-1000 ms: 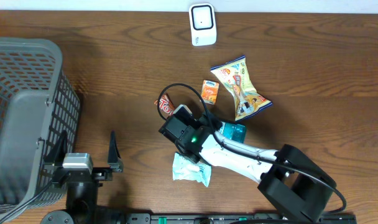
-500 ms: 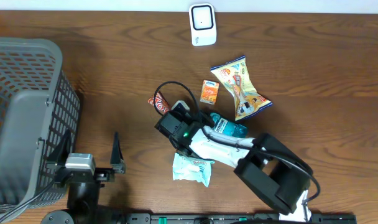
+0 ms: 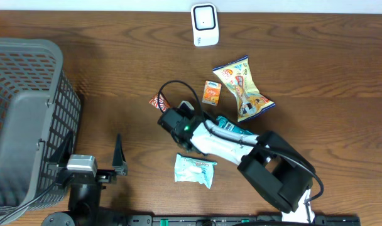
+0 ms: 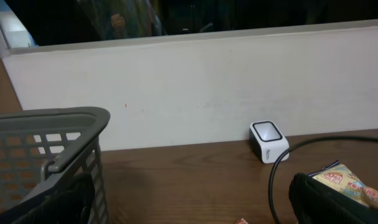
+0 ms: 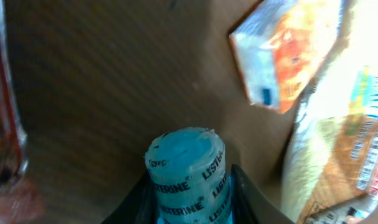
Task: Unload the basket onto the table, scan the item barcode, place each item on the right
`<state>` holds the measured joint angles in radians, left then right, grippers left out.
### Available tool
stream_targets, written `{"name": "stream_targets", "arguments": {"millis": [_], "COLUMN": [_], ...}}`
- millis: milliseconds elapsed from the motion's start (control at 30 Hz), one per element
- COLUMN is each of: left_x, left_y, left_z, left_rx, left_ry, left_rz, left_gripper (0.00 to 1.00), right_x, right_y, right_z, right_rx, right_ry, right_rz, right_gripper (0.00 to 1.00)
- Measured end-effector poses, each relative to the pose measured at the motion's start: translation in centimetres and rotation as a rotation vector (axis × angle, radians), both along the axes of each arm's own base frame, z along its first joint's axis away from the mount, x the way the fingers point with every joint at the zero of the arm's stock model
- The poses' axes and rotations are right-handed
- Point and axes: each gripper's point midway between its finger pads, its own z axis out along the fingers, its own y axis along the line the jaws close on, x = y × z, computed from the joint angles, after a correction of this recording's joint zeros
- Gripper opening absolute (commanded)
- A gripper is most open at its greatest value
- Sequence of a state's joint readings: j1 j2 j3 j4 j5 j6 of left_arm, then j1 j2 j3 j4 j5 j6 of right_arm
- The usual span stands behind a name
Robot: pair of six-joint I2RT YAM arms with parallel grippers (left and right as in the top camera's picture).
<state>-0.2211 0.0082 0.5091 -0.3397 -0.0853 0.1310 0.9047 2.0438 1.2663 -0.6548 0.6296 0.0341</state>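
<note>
The item between my right gripper's jaws is a teal Listerine bottle (image 5: 186, 168); in the right wrist view a black finger (image 5: 245, 193) presses on each side of its neck, cap facing the camera. My right gripper (image 5: 190, 190) is shut on it. From overhead the bottle (image 3: 232, 129) lies mid-table, mostly under the right arm, with the right gripper (image 3: 217, 122) at its cap end. The white barcode scanner (image 3: 204, 24) stands at the far edge, apart from the bottle, and also appears in the left wrist view as the scanner (image 4: 268, 140). My left gripper (image 3: 89, 149) is open and empty near the front left.
A grey basket (image 3: 21, 113) fills the left side. A yellow snack bag (image 3: 244, 88) and a small orange box (image 3: 211, 92) lie just beyond the bottle. A red wrapper (image 3: 158, 103) lies to its left. A white-blue packet (image 3: 195, 170) rests near the front.
The right gripper's jaws have closed from wide open onto the bottle. The right arm shifted a little away from the front edge, and the bottle slid slightly with it. The left arm stayed still.
</note>
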Motion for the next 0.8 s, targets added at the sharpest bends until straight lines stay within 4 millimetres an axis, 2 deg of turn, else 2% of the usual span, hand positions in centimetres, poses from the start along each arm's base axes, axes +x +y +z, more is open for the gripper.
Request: {"name": "stream_targets", "arguments": {"millis": [100, 267, 367, 467, 567, 600, 633, 667, 800], "left_x": [0.0, 0.0, 0.0, 0.0, 0.0, 0.0, 0.0, 0.0, 0.0], "left_y": [0.0, 0.0, 0.0, 0.0, 0.0, 0.0, 0.0, 0.0, 0.0], "left_z": [0.0, 0.0, 0.0, 0.0, 0.0, 0.0, 0.0, 0.0, 0.0], "left_rx": [0.0, 0.0, 0.0, 0.0, 0.0, 0.0, 0.0, 0.0, 0.0], "left_ry": [0.0, 0.0, 0.0, 0.0, 0.0, 0.0, 0.0, 0.0, 0.0], "left_rz": [0.0, 0.0, 0.0, 0.0, 0.0, 0.0, 0.0, 0.0, 0.0], "left_gripper": [1.0, 1.0, 1.0, 1.0, 1.0, 1.0, 1.0, 1.0, 1.0], "right_x": [-0.5, -2.2, -3.2, -3.8, -4.2, -4.4, -4.6, -4.9, -5.9], "right_y": [0.6, 3.1, 4.5, 4.9, 4.5, 4.3, 4.2, 4.0, 3.5], "right_z": [0.1, 0.7, 1.7, 2.8, 3.6, 3.7, 3.9, 3.9, 4.2], "right_rx": [0.057, 0.235, 0.35, 0.435, 0.457, 0.459, 0.457, 0.454, 0.412], "right_ry": [0.102, 0.315, 0.417, 0.479, 0.511, 0.522, 0.533, 0.544, 0.555], "right_rz": [-0.003, 0.025, 0.057, 0.067, 0.069, 0.063, 0.062, 0.053, 0.051], "right_gripper": [0.19, 0.2, 0.25, 0.41, 0.51, 0.63, 0.85, 0.99, 0.99]}}
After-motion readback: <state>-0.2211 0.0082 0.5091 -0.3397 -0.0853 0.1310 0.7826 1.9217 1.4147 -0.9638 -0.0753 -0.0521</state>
